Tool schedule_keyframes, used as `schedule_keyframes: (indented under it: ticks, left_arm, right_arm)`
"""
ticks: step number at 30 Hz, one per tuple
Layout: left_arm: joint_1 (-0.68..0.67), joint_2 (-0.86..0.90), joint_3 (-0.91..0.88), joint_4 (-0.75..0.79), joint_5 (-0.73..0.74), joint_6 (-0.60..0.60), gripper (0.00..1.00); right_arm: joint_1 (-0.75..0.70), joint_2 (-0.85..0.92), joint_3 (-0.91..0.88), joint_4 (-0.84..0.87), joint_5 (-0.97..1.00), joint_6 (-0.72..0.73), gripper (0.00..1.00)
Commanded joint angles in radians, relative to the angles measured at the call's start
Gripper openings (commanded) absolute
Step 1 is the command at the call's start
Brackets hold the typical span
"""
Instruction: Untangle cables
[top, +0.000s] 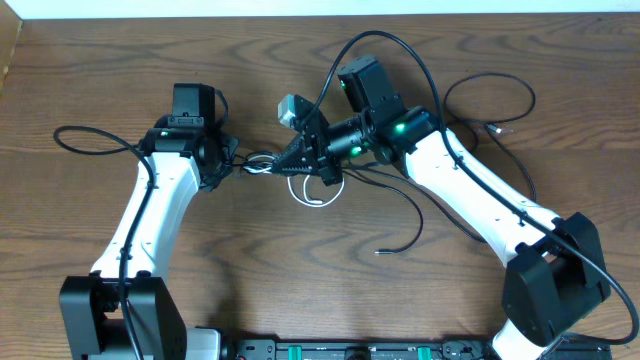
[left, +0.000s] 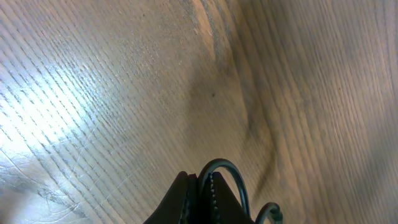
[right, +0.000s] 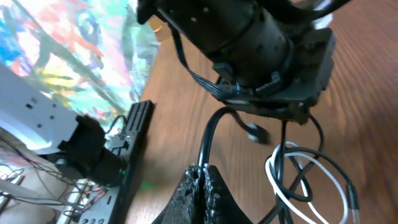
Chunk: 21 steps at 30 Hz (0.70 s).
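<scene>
1. The left hand (left: 198, 194) is shut tight on a black cable (left: 232, 172).
2. The right hand (right: 203, 184) is pinched shut on a black cable too.
3. The tangled cables (top: 262, 163) hang between them above the surface (top: 300, 295).

the table (top: 300, 280) is brown wood with wavy lines all over it. in the left wrist view a bright patch of light (left: 43, 93) shines on the wood, and a darker swirl (left: 214, 37) runs through the lines. past the far edge of the table there is a pale strip (top: 200, 8). at the near edge sits a long black bar (top: 350, 350) with little green bits on it. in the right wrist view a blurry sheet (right: 56, 43) shows past the table's edge, full of blue, red, yellow and green.
</scene>
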Motion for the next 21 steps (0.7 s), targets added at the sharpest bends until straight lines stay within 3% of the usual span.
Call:
schedule_keyframes:
  ticks: [1, 7, 14, 17, 20, 21]
  left_arm:
    - [0.005, 0.002, -0.007, -0.002, -0.031, -0.010, 0.08]
    - [0.005, 0.002, -0.007, -0.002, -0.031, -0.010, 0.08]
    - [0.005, 0.002, -0.007, -0.002, -0.031, -0.010, 0.08]
    - [0.005, 0.002, -0.007, -0.002, -0.031, -0.010, 0.08]
    - [0.005, 0.002, -0.007, -0.002, -0.031, -0.010, 0.08]
    - [0.005, 0.002, -0.007, -0.002, -0.031, -0.010, 0.08]
  right_arm:
    - [-0.016, -0.042, 0.015, 0.003, 0.008, 0.013, 0.01]
    - [-0.016, -0.042, 0.015, -0.050, 0.010, 0.011, 0.01]
    - [0.002, -0.042, 0.015, -0.226, 0.027, -0.156, 0.03]
    - [0.003, -0.042, 0.015, -0.278, 0.027, -0.195, 0.22]
    - [0.005, -0.042, 0.015, -0.285, 0.027, -0.200, 0.28]
    - [0.006, -0.042, 0.015, -0.285, 0.027, -0.200, 0.34]
